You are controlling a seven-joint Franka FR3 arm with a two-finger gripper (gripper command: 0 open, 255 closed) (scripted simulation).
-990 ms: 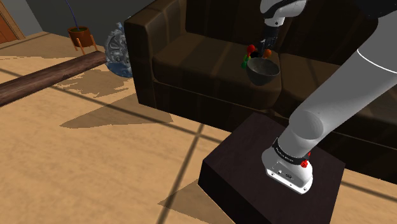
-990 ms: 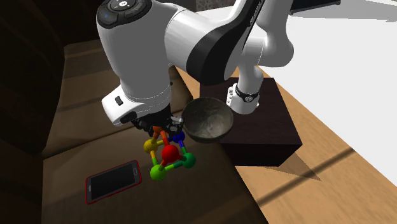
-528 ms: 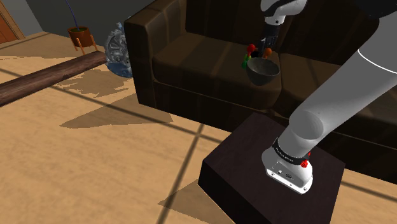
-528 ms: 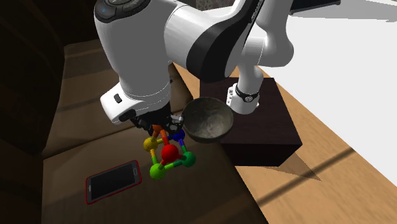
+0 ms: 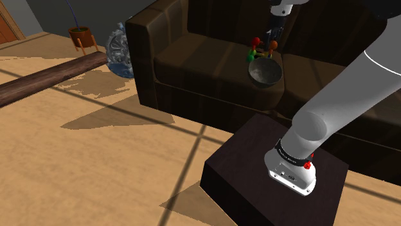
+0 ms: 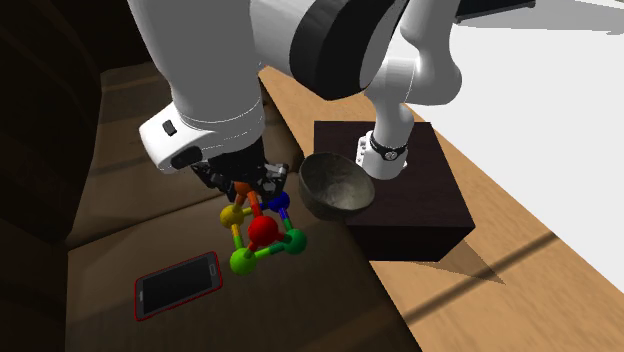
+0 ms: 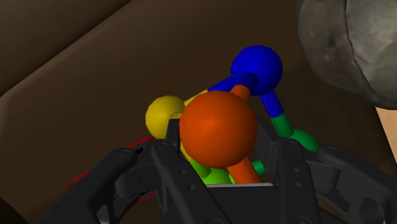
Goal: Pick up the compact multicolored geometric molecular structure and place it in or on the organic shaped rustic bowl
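The hand point(image 6: 250, 190) is clamped on the molecule point(image 6: 262, 232), just beside the bowl point(image 6: 338, 186). The second exterior view shows a phone point(image 6: 178, 285) on the sofa point(image 6: 115, 215) beneath.

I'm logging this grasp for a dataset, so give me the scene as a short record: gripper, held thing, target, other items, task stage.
gripper: black gripper, shut on the molecule model
molecule model: coloured balls and rods, hanging under the gripper over the sofa seat
bowl: grey, rough, empty, on the seat's edge, beside the model
other: red-edged phone flat on the seat
stage: model held, not yet in the bowl
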